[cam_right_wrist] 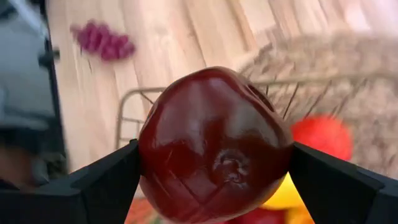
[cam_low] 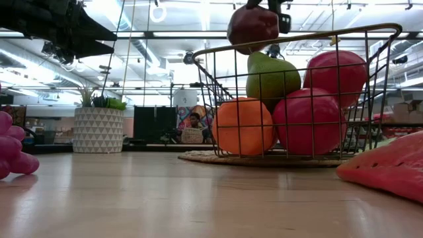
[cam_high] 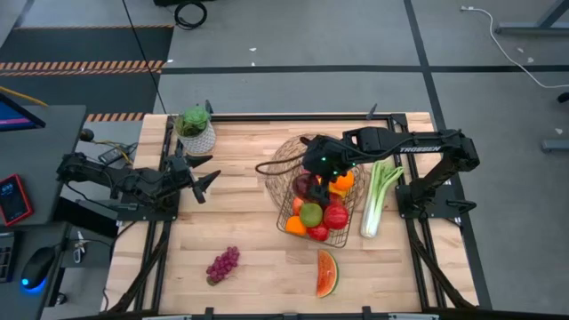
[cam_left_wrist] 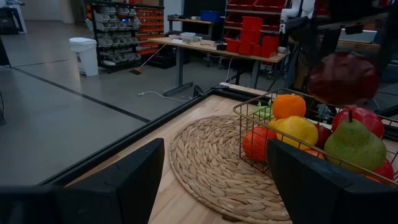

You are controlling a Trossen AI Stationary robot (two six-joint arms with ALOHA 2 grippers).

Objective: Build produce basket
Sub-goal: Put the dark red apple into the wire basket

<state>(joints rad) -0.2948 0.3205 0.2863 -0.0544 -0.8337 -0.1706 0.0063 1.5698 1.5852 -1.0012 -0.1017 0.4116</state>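
Your right gripper (cam_right_wrist: 214, 165) hangs over the basket (cam_high: 286, 182) with its jaws spread wide around a dark red apple (cam_right_wrist: 214, 146), letting it go just above the pear (cam_low: 272, 73), orange (cam_low: 242, 125) and red apples already inside. Your left gripper (cam_high: 203, 173) waits well apart near the potted plant (cam_high: 196, 129), jaws spread and holding nothing. You can see the grapes (cam_high: 222, 264), watermelon slice (cam_high: 326, 273) and celery stalk (cam_high: 378, 197) lying on the table (cam_high: 240, 222) outside the basket.
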